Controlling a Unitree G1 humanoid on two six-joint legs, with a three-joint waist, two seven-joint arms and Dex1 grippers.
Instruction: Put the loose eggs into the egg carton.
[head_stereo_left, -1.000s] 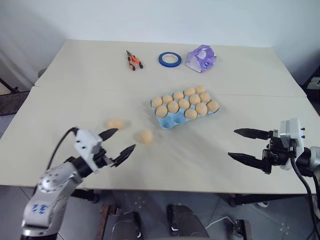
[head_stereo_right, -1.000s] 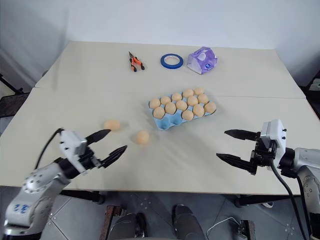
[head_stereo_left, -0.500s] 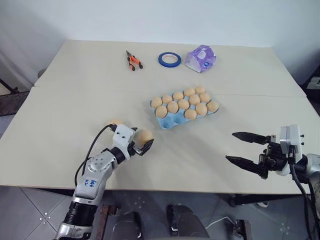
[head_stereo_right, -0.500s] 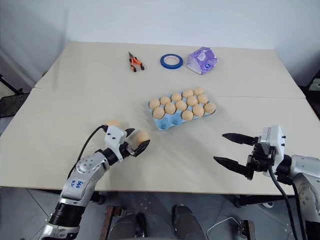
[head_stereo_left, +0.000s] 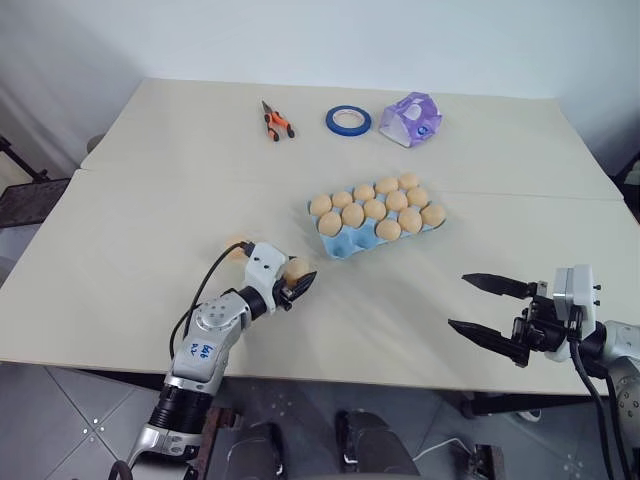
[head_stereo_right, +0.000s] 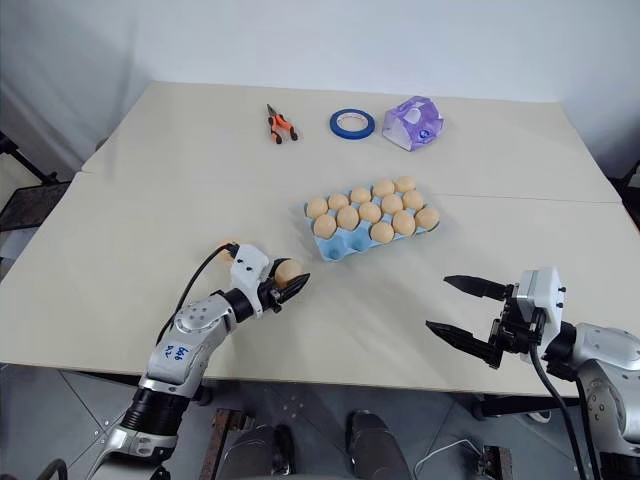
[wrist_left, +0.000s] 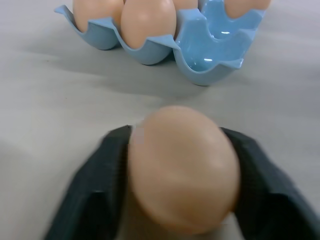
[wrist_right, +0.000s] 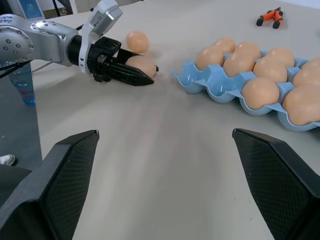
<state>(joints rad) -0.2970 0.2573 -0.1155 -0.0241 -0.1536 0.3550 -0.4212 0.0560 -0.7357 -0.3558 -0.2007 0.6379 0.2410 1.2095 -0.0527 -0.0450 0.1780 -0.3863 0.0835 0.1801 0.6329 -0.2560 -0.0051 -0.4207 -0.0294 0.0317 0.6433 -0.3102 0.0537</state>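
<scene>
now, left gripper (head_stereo_right: 287, 287): two black fingers with a fine mesh texture, closed on one egg just in front of the carton's near corner.
held egg (wrist_left: 182, 167): smooth matte oval, tan-orange shell, pinched on both sides by the black pads; whether it rests on the table i cannot tell.
second loose egg (wrist_right: 137, 41): same smooth tan shell, lying on the table just behind the left gripper, mostly hidden by the wrist in the head views.
egg carton (head_stereo_left: 345, 243): light blue moulded tray with rounded, scalloped cups, glossy inside, set at a slant mid-table; most cups hold eggs, the near corner cup (wrist_left: 217, 32) stands empty.
right gripper (head_stereo_right: 462, 310): fingers spread wide, holding nothing, over the near right edge of the table, well apart from the carton.
table (head_stereo_left: 150, 200): pale beige, flat matte top, with a seam across it.
far side: orange-handled pliers (head_stereo_left: 276, 121), blue tape ring (head_stereo_left: 347, 121), purple-and-white plastic packet (head_stereo_left: 411, 118), crinkled.
writing: blue marks on the left forearm, not readable.
</scene>
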